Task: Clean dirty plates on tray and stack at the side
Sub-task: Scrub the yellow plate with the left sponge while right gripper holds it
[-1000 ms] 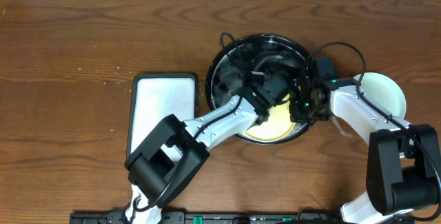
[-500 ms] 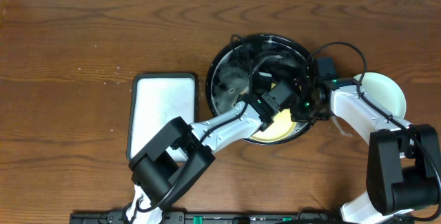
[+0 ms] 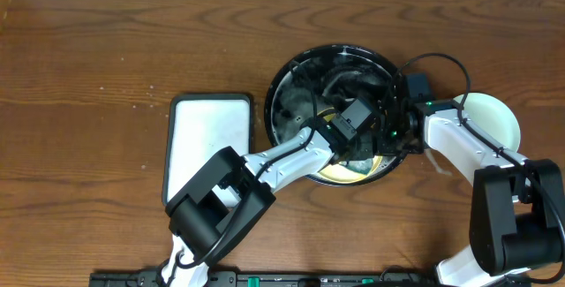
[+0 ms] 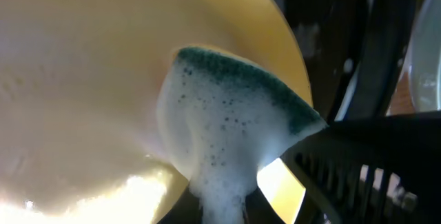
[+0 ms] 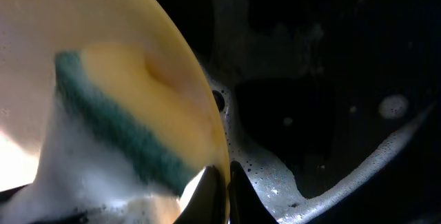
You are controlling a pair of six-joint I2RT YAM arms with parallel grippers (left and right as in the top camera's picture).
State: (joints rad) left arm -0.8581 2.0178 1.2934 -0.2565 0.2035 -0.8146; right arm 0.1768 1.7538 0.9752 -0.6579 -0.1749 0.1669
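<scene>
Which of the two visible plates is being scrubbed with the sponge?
The pale yellow plate, lying in the black tray with the soapy sponge against it; the pale green plate sits outside on the tabletop.

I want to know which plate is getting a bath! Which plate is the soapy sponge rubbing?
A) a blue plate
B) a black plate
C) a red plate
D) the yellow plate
D: the left wrist view shows the foamy, green-topped sponge pressed against the pale yellow plate, which the overhead view shows sitting in the round black tray.
</scene>
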